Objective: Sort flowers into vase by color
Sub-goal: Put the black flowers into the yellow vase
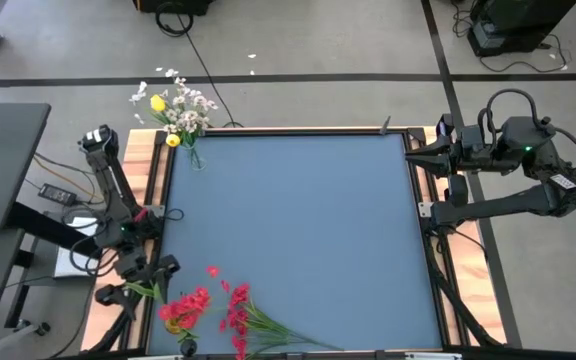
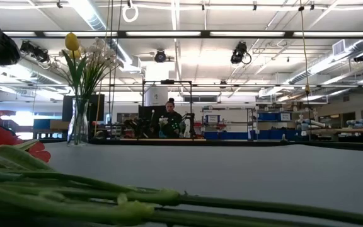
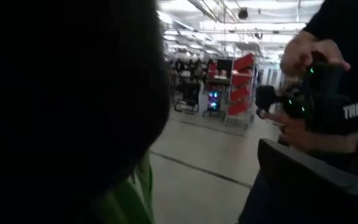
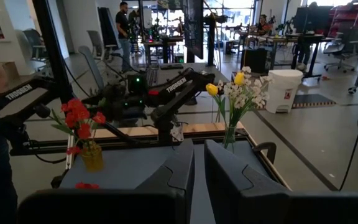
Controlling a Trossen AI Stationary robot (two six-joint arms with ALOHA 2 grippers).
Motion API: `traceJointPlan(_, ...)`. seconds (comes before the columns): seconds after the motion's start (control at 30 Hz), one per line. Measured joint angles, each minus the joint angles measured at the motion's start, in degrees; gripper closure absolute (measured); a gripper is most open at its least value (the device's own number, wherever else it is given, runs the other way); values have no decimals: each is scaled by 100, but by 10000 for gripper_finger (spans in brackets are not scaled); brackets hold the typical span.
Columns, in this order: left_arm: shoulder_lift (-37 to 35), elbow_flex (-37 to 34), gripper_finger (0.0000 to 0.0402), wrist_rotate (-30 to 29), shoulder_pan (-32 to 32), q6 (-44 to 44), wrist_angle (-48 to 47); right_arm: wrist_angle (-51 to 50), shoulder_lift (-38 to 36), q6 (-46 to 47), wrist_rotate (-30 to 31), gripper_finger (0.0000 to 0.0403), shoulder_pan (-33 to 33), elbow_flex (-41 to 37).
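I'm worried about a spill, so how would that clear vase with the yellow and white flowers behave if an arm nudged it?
The clear vase looks tall and narrow, with its bouquet spreading wide above the rim, so it is probably top-heavy and apt to tip. It stands near the table's corner, so a push might send it off. It looks like glass, so likely fragile and slippery.

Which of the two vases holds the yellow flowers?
The clear glass vase at the table's far-left corner; the other vase, beside the left gripper, holds only red blossoms.
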Motion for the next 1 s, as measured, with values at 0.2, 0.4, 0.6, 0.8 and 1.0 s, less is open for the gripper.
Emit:
traceJointPlan(0.2, -611, 782, 36, -119, 4, 431, -2431, 1, 2, 0, 0, 355, -1, 0)
traceJointPlan(0.4, -1016, 2176, 36, -777, 4, 714, -5392, 1, 2, 0, 0, 355, 0, 0)
traceJointPlan(0.6, -1149, 2855, 36, -894, 174, 678, -6454, 1, 0, 0, 0, 355, 0, 0)
traceJointPlan(0.8, -917, 1717, 36, -557, 147, 3, -4798, -1, 2, -2, 1, 355, 0, 0)
traceJointPlan(1.0, -415, 1297, 36, 360, 26, 34, -4500, 0, 2, -2, -1, 355, -1, 0)
